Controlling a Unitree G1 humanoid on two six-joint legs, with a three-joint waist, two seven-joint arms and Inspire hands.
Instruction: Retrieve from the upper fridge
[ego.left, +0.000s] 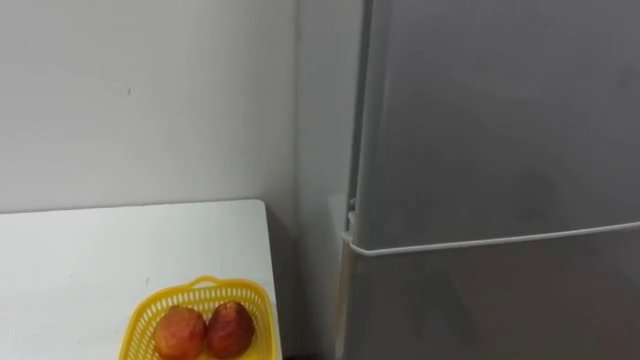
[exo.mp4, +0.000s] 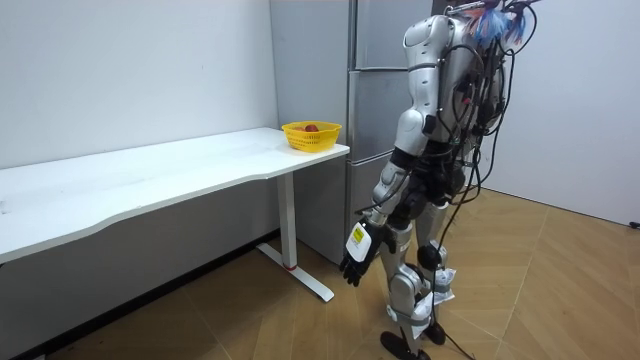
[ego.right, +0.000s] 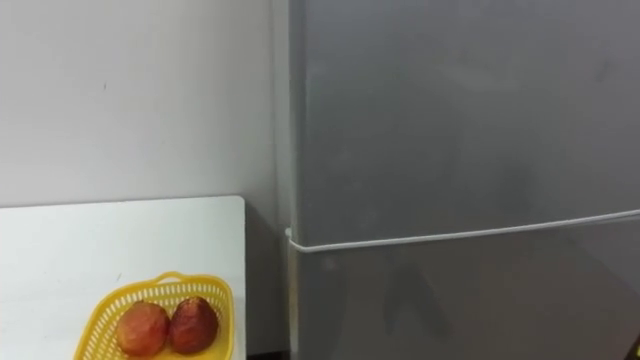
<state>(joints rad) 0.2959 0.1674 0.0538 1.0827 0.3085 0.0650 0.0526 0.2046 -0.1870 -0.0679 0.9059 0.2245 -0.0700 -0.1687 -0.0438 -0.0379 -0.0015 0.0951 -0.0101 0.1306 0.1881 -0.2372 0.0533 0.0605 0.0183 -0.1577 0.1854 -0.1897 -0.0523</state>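
While the left hand is hung low beside the thigh, its fingers are held loosely apart and nothing is gripped. The robot is stood close before the fridge. Its upper door is shut, so whatever is kept inside is hidden. A yellow basket with two reddish fruits is set on the white bench, at the corner beside the fridge.

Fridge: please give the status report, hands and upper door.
Left hand hangs open, empty, at side. Upper fridge door shut. No obstacle at it; yellow basket aside on table.
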